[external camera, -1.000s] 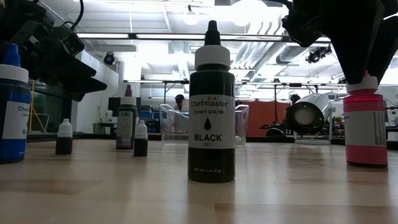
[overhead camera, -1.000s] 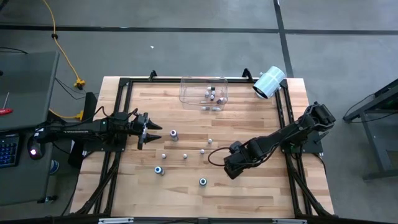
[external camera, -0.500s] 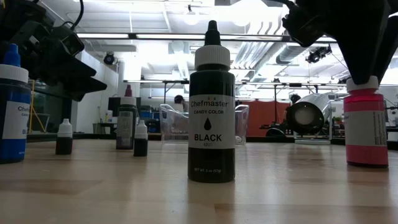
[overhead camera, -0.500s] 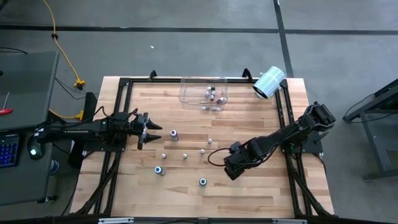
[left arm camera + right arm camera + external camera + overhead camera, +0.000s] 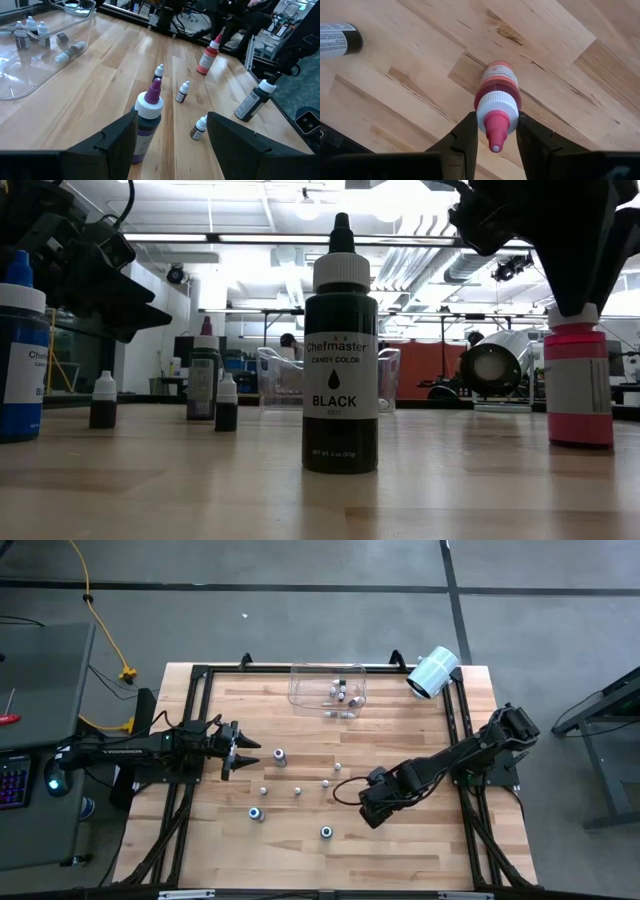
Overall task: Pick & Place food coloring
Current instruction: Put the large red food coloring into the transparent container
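Note:
A pink food coloring bottle [image 5: 497, 92] with a white cap stands on the wooden table right of centre. My right gripper [image 5: 495, 131] points down over it, shut on it; in the high view the gripper [image 5: 372, 808] hides the bottle. My left gripper [image 5: 170, 137] waits open at the table's left, level, with a purple bottle [image 5: 146, 120] standing just ahead of its fingers. A black bottle [image 5: 340, 370], a blue one [image 5: 20, 360] and a few tiny dropper bottles [image 5: 297, 790] stand about mid-table. My right gripper pinches the pink bottle's white cap [image 5: 496, 106] between its two fingers, one on each side, with the pink nozzle showing between them. The fingers come from above, pointing down. The bottle stays upright below them [image 5: 578, 385], its base at the table top.
A clear plastic bin [image 5: 328, 687] with several small bottles in it stands at the far edge. A light-blue cylinder lies at the far right corner. Black frame rails run along the table's left and right sides.
My right gripper has shut on the pink bottle's cap while staying in place. The bottle has shifted a little toward the table's left and remains upright.

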Controlling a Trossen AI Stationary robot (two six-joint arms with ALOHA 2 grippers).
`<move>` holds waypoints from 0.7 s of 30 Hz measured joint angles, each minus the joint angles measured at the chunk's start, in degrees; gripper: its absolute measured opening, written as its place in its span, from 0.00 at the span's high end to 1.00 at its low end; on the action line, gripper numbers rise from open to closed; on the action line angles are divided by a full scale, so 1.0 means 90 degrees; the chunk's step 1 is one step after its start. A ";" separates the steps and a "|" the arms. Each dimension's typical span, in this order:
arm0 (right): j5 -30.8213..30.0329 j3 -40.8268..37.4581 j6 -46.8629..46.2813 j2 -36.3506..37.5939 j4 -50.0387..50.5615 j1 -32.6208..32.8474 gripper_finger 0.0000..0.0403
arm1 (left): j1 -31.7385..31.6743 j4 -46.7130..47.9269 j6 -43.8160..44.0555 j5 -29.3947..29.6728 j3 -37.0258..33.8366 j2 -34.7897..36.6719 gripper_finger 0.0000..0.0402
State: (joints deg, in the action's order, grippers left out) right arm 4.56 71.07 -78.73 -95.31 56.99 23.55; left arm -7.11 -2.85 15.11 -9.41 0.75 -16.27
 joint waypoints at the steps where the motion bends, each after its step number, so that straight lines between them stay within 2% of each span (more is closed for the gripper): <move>1: -0.0005 0.0000 0.0039 0.0000 -0.0021 -0.0014 0.74 | 0.0000 0.0002 0.0000 0.0000 0.0000 -0.0002 0.42; 10: -0.0252 0.0383 0.0297 -0.0005 0.0355 -0.0151 0.74 | 0.0000 0.0000 0.0000 0.0000 0.0000 0.0000 0.42; 21: -0.0584 0.1749 0.0873 -0.0005 0.1755 -0.0472 0.74 | 0.0001 0.0001 0.0000 0.0000 0.0000 0.0000 0.42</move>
State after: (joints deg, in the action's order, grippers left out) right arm -0.70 86.81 -70.87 -95.35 72.78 19.30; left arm -7.10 -2.84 15.11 -9.41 0.75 -16.27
